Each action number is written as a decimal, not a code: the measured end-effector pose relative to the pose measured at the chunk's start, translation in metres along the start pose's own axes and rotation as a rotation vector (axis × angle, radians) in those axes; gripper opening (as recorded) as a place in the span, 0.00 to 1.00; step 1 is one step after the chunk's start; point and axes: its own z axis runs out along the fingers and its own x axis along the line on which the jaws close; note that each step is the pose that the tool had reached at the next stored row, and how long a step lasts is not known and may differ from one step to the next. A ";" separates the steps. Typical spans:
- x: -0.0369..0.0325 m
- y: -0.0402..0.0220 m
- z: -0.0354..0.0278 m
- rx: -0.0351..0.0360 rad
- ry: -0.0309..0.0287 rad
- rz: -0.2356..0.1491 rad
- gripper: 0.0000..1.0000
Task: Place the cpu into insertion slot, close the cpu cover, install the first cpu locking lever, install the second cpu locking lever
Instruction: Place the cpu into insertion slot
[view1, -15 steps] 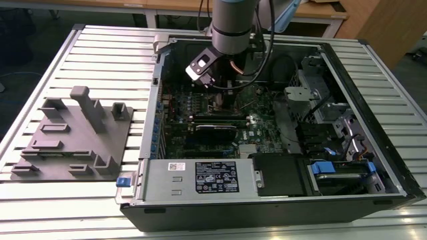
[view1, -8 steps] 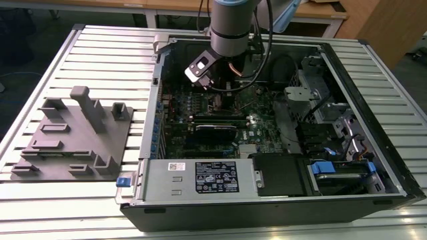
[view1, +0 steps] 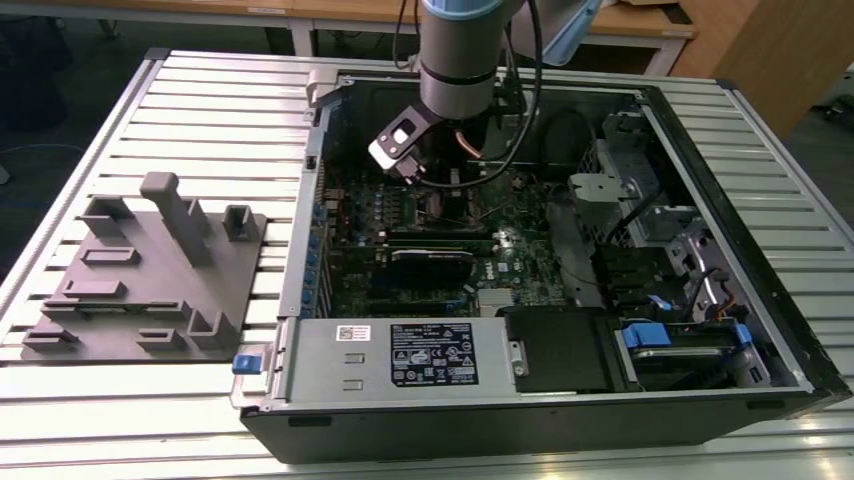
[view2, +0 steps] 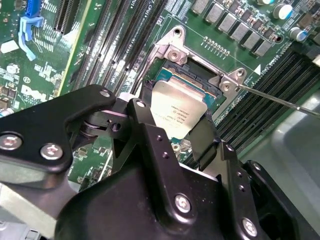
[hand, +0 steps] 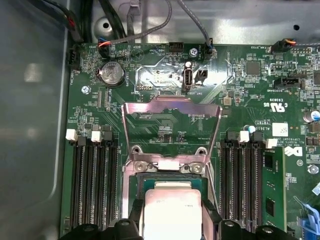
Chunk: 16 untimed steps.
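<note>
Small dark print was seen on the silver-grey top of the cpu (view2: 176, 112). White lettering was seen on the green motherboard (hand: 165, 75), and a printed label (view1: 434, 355) lay at the near side of the open computer case (view1: 534, 435). None of it was read off.

The cpu was shown as a flat square chip, its metal top facing up; being square, it had no long axis. It was gripped by the jaws, which were closed onto two opposite edges with a black finger (view2: 145, 125) on each side. It was held directly over the insertion slot (hand: 165, 179), whose dark rim showed just beyond it. Whether it was seated could not be told.

The cpu cover (hand: 172, 102) was swung open on the slot's far side. Long black memory slots (hand: 95, 185) flanked the socket. The case lay on a slatted table (view1: 200, 90).
</note>
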 end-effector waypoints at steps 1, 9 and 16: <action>0.0001 0.0000 0.0005 -0.0001 -0.0001 0.002 0.54; 0.0010 -0.0003 0.0045 0.0001 -0.0004 0.002 0.54; 0.0010 -0.0003 0.0053 0.0000 -0.0002 0.002 0.54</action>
